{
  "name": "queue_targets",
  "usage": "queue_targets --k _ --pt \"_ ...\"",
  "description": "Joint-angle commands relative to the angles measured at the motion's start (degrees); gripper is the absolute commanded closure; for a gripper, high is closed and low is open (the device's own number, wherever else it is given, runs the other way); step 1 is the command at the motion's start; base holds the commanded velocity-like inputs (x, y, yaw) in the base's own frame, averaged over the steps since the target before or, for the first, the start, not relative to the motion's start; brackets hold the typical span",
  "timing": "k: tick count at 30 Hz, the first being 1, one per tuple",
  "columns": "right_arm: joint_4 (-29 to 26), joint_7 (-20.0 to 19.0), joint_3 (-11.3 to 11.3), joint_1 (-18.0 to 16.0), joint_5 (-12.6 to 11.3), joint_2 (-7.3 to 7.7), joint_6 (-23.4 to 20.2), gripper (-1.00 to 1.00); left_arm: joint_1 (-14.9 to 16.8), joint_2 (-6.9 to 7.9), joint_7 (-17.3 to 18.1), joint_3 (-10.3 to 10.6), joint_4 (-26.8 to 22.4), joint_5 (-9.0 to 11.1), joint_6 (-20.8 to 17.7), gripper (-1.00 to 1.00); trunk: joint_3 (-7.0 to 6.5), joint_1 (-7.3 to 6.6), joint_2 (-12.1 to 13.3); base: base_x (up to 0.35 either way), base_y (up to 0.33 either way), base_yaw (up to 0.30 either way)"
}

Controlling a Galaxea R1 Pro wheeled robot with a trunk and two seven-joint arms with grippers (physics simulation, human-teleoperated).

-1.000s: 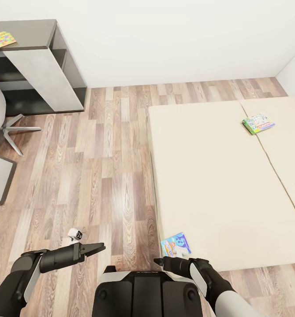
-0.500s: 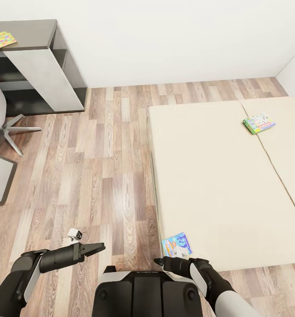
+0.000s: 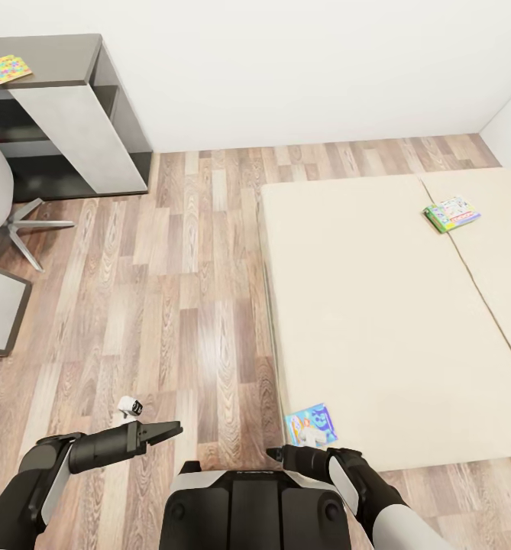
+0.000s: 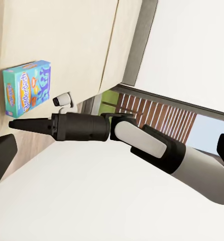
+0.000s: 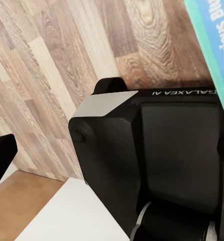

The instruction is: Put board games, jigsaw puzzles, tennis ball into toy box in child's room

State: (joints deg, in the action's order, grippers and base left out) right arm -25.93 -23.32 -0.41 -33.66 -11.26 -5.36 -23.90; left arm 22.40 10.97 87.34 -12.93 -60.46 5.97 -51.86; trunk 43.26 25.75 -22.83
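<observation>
Both arms are folded in close in front of the trunk, low in the head view. The left hand (image 3: 171, 429) points right with its two fingers wide apart; nothing lies between them and it touches nothing. The right hand (image 3: 274, 454) points left at the near corner of the bed (image 3: 377, 305); its fingers are too dark and foreshortened to tell how far apart they stand, and nothing can be seen in its hold.

The light blue board game (image 3: 312, 425) lies flat on the near left corner of the mattress, just beside the bed's left edge and just beyond the right hand. It also shows in the left wrist view (image 4: 26, 88), with the right arm stretched across in front of it. The green-edged board game (image 3: 452, 213) lies far off on the right side of the bed, close to the seam between the two mattress halves.

At the far left, a jigsaw puzzle (image 3: 8, 68) lies on the top of the dark grey bench (image 3: 64, 69) against the wall. Nearer on the left stands a chair (image 3: 11, 218) on splayed grey legs.

Between the bench and the bed's left edge runs a wide strip of bare wood-plank floor (image 3: 179, 290), reaching to the far white wall.
</observation>
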Motion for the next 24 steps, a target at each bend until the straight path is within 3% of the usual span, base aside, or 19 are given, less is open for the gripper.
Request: queue_targets --k 1,24 --pt "-0.08 0.03 -0.04 0.00 -0.43 -0.01 -0.44 -1.00 0.01 0.01 0.20 0.01 -0.01 0.00 -0.61 -1.00 0.06 0.03 -0.08 0.000 0.019 0.000" --pt "-0.08 -0.06 -0.03 0.00 -0.50 -0.01 -0.36 -1.00 0.01 0.02 0.20 -0.05 -0.01 0.00 -0.52 -1.00 0.06 0.03 -0.08 0.000 0.001 0.000"
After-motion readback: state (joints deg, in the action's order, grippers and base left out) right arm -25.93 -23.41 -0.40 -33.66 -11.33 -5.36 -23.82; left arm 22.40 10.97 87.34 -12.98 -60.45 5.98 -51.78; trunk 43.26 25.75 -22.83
